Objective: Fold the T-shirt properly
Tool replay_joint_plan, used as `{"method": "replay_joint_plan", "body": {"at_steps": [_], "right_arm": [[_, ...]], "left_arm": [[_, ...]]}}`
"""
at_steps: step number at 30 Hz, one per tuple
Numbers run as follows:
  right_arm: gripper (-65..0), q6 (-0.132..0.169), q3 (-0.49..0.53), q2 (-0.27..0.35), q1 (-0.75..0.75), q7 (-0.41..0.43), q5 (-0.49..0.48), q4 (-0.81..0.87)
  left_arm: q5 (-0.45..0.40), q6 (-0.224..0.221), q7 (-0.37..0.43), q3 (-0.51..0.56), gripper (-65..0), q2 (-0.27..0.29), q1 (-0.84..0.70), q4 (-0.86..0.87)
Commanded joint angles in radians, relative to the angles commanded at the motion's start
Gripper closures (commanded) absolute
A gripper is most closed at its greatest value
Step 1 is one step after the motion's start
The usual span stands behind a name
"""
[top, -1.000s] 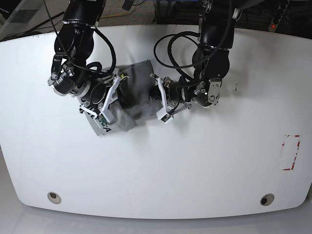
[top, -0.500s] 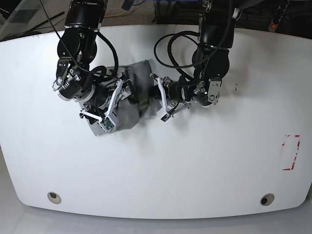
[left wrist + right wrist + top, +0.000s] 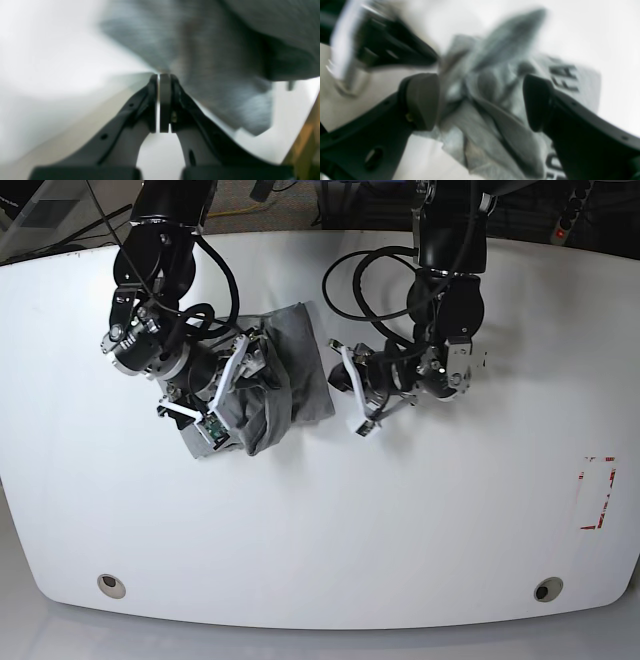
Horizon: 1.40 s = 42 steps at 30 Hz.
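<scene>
The T-shirt (image 3: 290, 375) is a crumpled heather-grey bundle on the white table (image 3: 320, 530), back left of centre. In the right wrist view my right gripper (image 3: 480, 100) is open, its two fingers standing either side of bunched folds of the T-shirt (image 3: 490, 130), whose black lettering (image 3: 566, 76) shows beside the right finger. From the base view that gripper (image 3: 215, 392) sits over the bundle's left part. My left gripper (image 3: 163, 75) is shut, its tips at the blurred edge of the T-shirt (image 3: 212, 50). In the base view the left gripper (image 3: 354, 397) is just right of the cloth.
Black cable loops (image 3: 365, 280) hang off the arm on the right of the base view. A red-marked rectangle (image 3: 597, 492) lies near the table's right edge. Two round holes (image 3: 111, 585) (image 3: 546, 589) sit by the front edge.
The left gripper has pulled back to the right, off the shirt. The shirt's right part now lies flatter. The right gripper is still over the bundle's left side.
</scene>
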State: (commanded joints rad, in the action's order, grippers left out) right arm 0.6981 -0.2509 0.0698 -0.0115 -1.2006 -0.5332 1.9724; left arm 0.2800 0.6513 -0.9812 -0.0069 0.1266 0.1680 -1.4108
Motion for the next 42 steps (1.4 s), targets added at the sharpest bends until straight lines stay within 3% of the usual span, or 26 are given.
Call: {"method": "replay_joint_plan", "body": {"at_steps": [2,8,17,20,26,34,42], "right_arm": [[-50.1,0.000,-0.049,0.002,-0.020,-0.002,-0.037,0.000],[-50.1,0.000,-0.133,0.002,-0.025,-0.003,-0.048,-0.021],[-50.1,0.000,-0.135,0.032,-0.021,-0.008,-0.052,-0.104],[-50.1,0.000,-0.124,0.021,-0.037,-0.037,-0.063,-0.103],[-50.1,0.000,-0.008,0.005,-0.129,-0.052,-0.180,-0.028],[-50.1,0.000,0.115,-0.052,-0.196,-0.052,-0.187,-0.006],[-50.1,0.000,-0.037,-0.052,-0.147,-0.051,-0.186,-0.006]], "left_arm": [[0.000,0.047,-0.005,-0.014,-0.6,-0.034,-0.006,-0.032],[0.000,0.047,-0.005,-0.044,-0.6,-0.103,-0.057,-0.109],[0.000,0.047,-0.003,-0.051,-0.6,-0.206,-0.147,-0.190],[0.000,0.047,-0.003,-0.071,-0.6,-0.213,-0.155,-0.190],[0.000,0.047,-0.003,-0.155,-0.6,-0.213,-0.155,-0.187],[-0.002,0.047,-0.003,-0.155,-0.6,-0.213,-0.152,-0.189],[-0.002,0.047,-0.003,-0.152,-0.6,-0.213,-0.152,-0.192]]}}
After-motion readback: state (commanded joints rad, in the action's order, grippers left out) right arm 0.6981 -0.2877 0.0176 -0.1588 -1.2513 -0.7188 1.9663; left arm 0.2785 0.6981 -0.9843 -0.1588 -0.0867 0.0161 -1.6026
